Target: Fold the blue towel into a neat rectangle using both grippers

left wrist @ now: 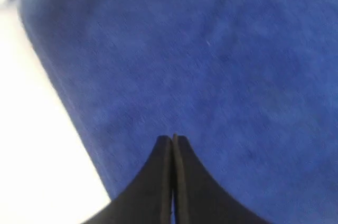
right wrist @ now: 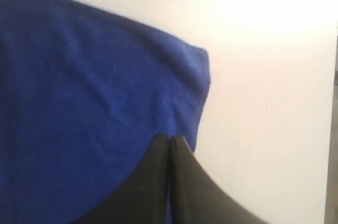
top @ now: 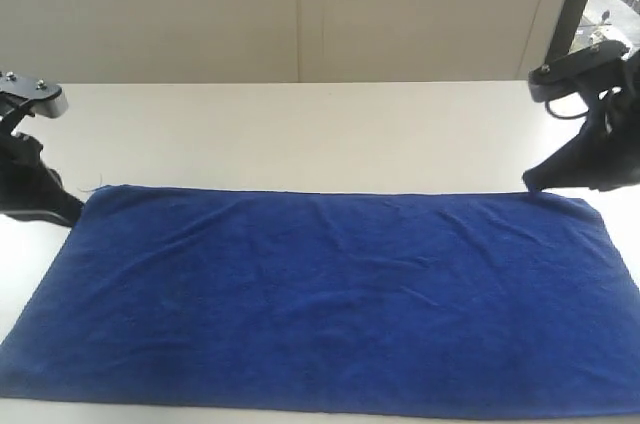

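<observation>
Blue towel [top: 330, 304] lies flat, near corners cropped; left gripper [left wrist: 172, 139] and right gripper [right wrist: 169, 138] jaws pressed together.

A: Cloth finish?
B: Deep royal-blue rectangular terry towel [top: 330, 304]: fuzzy, matt pile with soft creases and a frayed thread at its corner.
A: Under it?
B: Off-white flat desk [top: 300, 129]: smooth, matt.
A: Tooling?
B: Black tapered left gripper [left wrist: 172, 139] and right gripper [right wrist: 169, 138]: smooth, matt, plastic-looking. Silver-grey screwed metal bracket [top: 35, 96] on the left arm: slight sheen.
</observation>
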